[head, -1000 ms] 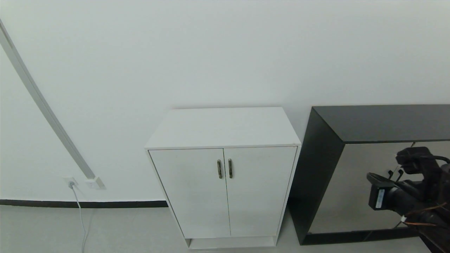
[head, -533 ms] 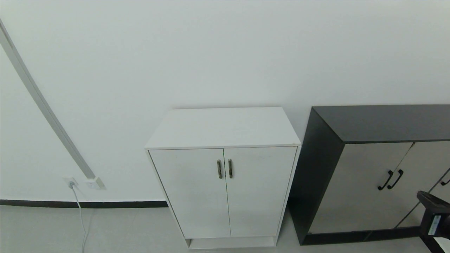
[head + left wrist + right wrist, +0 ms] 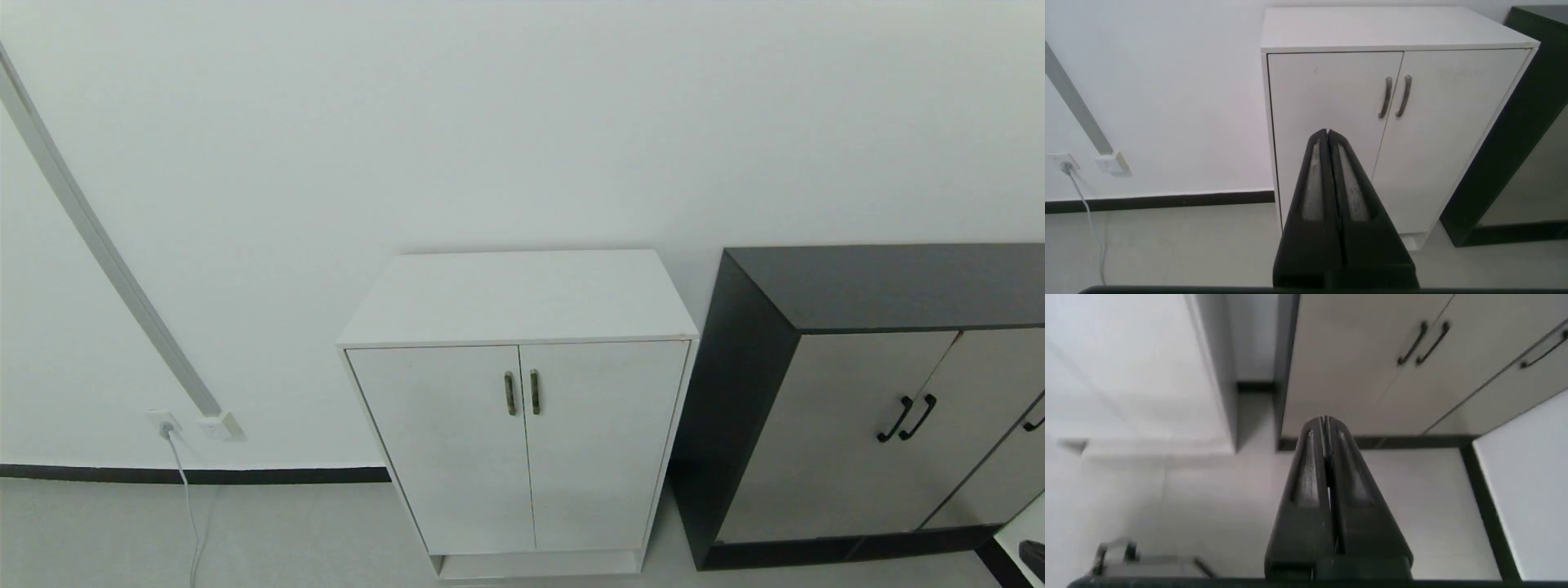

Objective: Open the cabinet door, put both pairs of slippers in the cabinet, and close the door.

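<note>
The left tool [image 3: 1328,133], clenched empty, faces the closed white two-door wooden cabinet [image 3: 1323,90]; its upright metal handles [image 3: 1386,96] lie ahead, likely nearer it than the clenched right tool [image 3: 1326,421].

The left hand [image 3: 1328,133] points forward, its two fingers pressed flat together. The right hand [image 3: 1325,422] angles downward, its fingers likewise pressed together.

The inside of the white cabinet [image 3: 522,298] is hidden behind its shut doors [image 3: 457,457]. Right of it, the black cabinet [image 3: 857,286] runs past the picture's edge. Left of it, the cable [image 3: 189,514] is cut off at the floor.
</note>
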You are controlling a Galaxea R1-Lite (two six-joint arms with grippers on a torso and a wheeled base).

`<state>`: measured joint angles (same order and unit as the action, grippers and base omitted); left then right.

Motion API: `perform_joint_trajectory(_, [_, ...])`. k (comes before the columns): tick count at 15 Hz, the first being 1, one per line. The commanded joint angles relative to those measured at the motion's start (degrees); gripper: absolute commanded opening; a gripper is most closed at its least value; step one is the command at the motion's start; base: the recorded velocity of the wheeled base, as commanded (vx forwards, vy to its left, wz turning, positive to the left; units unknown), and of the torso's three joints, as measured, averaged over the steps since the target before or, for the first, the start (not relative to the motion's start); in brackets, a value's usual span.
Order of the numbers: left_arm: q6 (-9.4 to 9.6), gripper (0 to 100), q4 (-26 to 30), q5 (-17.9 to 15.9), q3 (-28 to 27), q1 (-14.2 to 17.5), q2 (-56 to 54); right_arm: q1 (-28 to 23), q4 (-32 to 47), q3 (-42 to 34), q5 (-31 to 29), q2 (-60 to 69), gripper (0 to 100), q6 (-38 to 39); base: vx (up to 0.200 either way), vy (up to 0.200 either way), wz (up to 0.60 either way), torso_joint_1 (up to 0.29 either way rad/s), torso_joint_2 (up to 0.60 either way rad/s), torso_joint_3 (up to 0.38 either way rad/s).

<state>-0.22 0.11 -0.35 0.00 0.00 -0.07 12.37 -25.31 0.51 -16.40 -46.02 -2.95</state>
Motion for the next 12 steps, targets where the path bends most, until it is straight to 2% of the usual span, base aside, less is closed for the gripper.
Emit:
perform_joint_trajectory(1, [-0.04, 0, -0.02, 0.0, 0.0, 0.0, 0.07, 0.11, 9.49, 0.72, 2.77, 12.09, 0, -0.83, 0.0, 0.0, 0.0, 0.0, 0.0, 0.0])
perform_joint_trajectory(2, [-0.04, 0, -0.02, 0.0, 0.0, 0.0, 0.07, 0.28, 14.15, 0.54, 4.53, 14.91, 0, -1.44, 0.0, 0.0, 0.0, 0.0, 0.0, 0.0])
perform_joint_trajectory(5, [-0.04, 0, -0.02, 0.0, 0.0, 0.0, 0.07, 0.37, 21.26, 0.37, 8.22, 19.83, 0, -1.97, 0.0, 0.0, 0.0, 0.0, 0.0, 0.0])
perform_joint_trajectory(9, [-0.04, 0, -0.02, 0.0, 0.0, 0.0, 0.07, 1.25, 23.11, 0.02, 9.1, 21.23, 0, -1.97, 0.0, 0.0, 0.0, 0.0, 0.0, 0.0])
perform_joint_trajectory(12, [-0.13, 0, -0.02, 0.0, 0.0, 0.0, 0.07, 4.68, 23.02, -0.16, 11.56, 22.82, 0, -0.57, 0.0, 0.0, 0.0, 0.0, 0.0, 0.0])
